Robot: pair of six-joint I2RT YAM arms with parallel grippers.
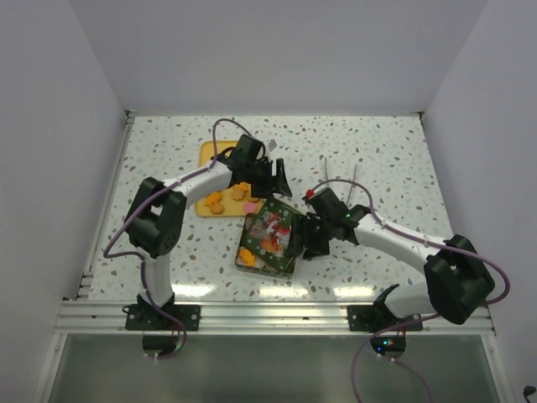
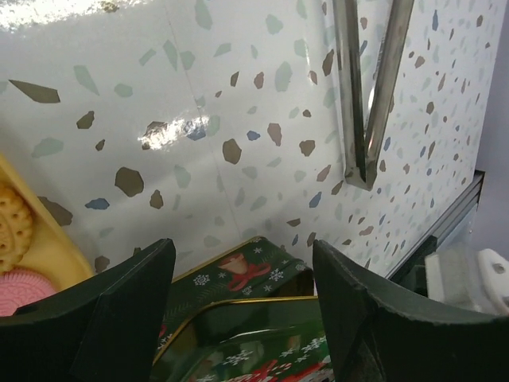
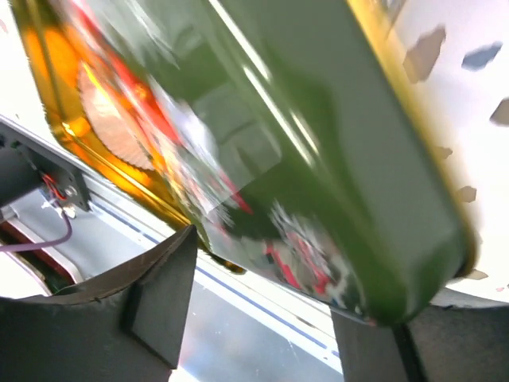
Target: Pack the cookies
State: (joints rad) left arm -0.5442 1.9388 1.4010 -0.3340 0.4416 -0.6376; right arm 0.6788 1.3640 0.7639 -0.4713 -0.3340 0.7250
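White walls enclose a glossy white table [image 1: 377, 151] speckled with grey and brown terrazzo chips.

1. Landmark: one rectangular metal tin [image 1: 267, 231], green with a gold rim and red and white festive print. All positions below are given from it.
2. Beyond the tin's far-left corner, almost touching it, lies one flat yellow tray [image 1: 205, 153].
3. The cookies [image 1: 239, 192] are small flat biscuits. I count about five orange-brown ones on the tray's end nearest the tin. The left wrist view adds one pink piece beside a round, dotted, orange-brown one. Inside the tin I can make out at least one orange piece [image 1: 247, 255] at its near-left corner. The rest of the contents I cannot count.
4. On the table beyond the tin's far-right side lies one V-shaped pair of shiny metal tongs [image 2: 367, 95].
5. The left gripper [image 1: 279, 180] hangs above the tin's far edge. Its dark matte fingers [image 2: 119, 310] are spread wide and hold nothing.
6. The right gripper [image 1: 297, 240] is at the tin's right edge, jaws spread, with the edge of the tin's loose lid between them. The right wrist view is blurred, so I cannot tell whether either finger touches the metal.
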